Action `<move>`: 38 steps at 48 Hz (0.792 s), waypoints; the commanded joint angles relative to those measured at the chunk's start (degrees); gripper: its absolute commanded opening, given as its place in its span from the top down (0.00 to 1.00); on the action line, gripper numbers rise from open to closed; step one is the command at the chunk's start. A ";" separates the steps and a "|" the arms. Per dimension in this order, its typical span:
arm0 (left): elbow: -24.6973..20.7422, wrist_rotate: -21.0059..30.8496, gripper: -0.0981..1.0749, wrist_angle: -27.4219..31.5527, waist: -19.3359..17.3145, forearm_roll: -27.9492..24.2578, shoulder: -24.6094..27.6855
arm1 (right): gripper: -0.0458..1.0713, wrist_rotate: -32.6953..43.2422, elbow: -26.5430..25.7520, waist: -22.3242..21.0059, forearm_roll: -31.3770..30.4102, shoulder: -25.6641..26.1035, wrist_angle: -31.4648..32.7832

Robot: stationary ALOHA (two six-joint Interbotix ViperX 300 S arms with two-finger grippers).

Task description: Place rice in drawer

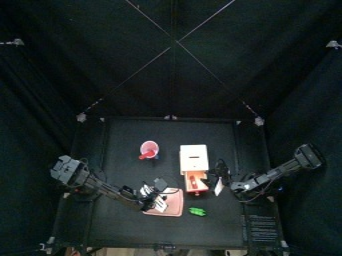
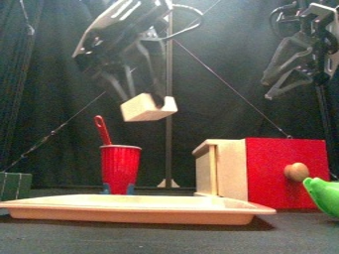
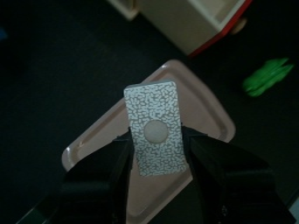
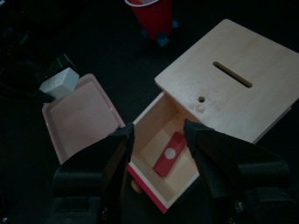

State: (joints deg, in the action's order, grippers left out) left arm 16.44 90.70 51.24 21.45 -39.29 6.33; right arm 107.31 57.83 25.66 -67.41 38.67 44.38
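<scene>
A: Report the left gripper [image 2: 150, 105] state.
B: Its fingers are clenched on the rice [image 2: 149, 107], a pale block held in the air above the pinkish tray [image 2: 133, 207]. In the left wrist view the block shows a speckled white face with a round mark at its centre, pinned between the two fingers.

A: Locate the drawer [image 4: 222, 83].
B: The beige box unit stands on the surface [image 1: 120, 140], just beside the tray. Its pull-out tray [image 4: 163, 156] is drawn out. A flat reddish piece [image 4: 170, 152] lies inside it.

A: Report the right gripper [image 4: 162, 138].
B: It hangs directly over the drawn-out tray. Its fingers are released and hold nothing.

A: List other items.
B: A red cup [image 2: 121, 168] stands beyond the pinkish tray. A small green object [image 3: 267, 75] lies on the surface near the drawer.
</scene>
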 commanded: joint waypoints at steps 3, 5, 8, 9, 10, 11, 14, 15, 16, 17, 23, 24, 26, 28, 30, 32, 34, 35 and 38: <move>-4.22 0.00 0.48 -0.18 -2.02 -4.57 -0.18 | 0.20 -0.26 -0.53 -0.09 -0.18 0.70 0.70; -5.10 0.00 0.48 -0.53 -2.46 -5.98 0.35 | 0.20 -0.26 -0.53 -0.09 -0.18 0.97 1.14; -6.68 0.09 0.48 -1.67 -3.60 -8.09 1.58 | 0.20 -0.26 -0.26 -0.09 0.00 1.58 1.93; -7.21 0.09 0.48 -2.11 -3.96 -8.70 2.20 | 0.20 -0.26 0.00 0.00 0.00 1.67 2.11; -7.73 0.09 0.48 -2.55 -4.31 -9.05 2.64 | 0.20 -0.26 0.18 0.00 0.09 1.85 2.29; -8.26 0.09 0.48 -2.99 -4.66 -9.40 3.08 | 0.20 -0.26 0.26 0.00 0.26 1.93 2.46; -9.76 0.00 0.48 -3.96 -5.71 -9.84 4.57 | 0.20 -0.18 0.70 -0.09 0.70 2.46 2.72; -10.20 0.00 0.48 -4.39 -6.06 -9.84 5.10 | 0.20 -0.26 0.88 -0.09 0.88 2.55 2.81; -10.90 0.00 0.48 -4.92 -6.50 -9.84 5.80 | 0.20 -0.26 0.88 0.00 0.97 2.72 2.90; -11.34 0.00 0.48 -5.10 -6.77 -9.93 6.15 | 0.20 -0.18 1.05 -0.09 1.14 2.90 2.99; -13.89 0.09 0.48 -6.42 -8.00 -10.28 8.44 | 0.20 -0.26 1.58 0.00 1.76 3.52 3.52; -14.24 0.09 0.48 -6.59 -8.09 -10.46 8.79 | 0.20 -0.26 1.67 0.00 1.93 3.60 3.60; -15.12 0.09 0.48 -6.86 -8.26 -10.90 9.49 | 0.20 -0.35 1.85 0.00 2.37 3.78 3.96; -15.91 0.09 0.48 -7.03 -8.35 -11.43 10.20 | 0.20 -0.53 2.11 0.09 2.99 3.96 4.13; -16.52 0.09 0.48 -7.12 -8.35 -12.04 10.81 | 0.20 -0.62 2.20 0.09 3.60 4.04 4.39; -17.40 0.09 0.48 -7.29 -8.53 -12.66 11.51 | 0.20 -0.70 2.37 0.09 4.13 4.13 4.75; -18.11 0.18 0.48 -7.29 -8.61 -13.01 12.13 | 0.20 -0.79 2.46 0.18 4.57 4.13 5.01; -18.37 0.18 0.48 -7.29 -8.70 -13.01 12.39 | 0.20 -0.79 2.46 0.18 4.57 4.13 5.27; -19.34 0.18 0.48 -7.29 -8.79 -13.01 13.36 | 0.20 -0.79 2.37 0.26 4.66 4.13 5.71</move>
State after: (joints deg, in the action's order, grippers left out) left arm 0.09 90.70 44.12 13.01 -51.59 19.69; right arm 106.70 60.91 25.66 -62.84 42.80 49.57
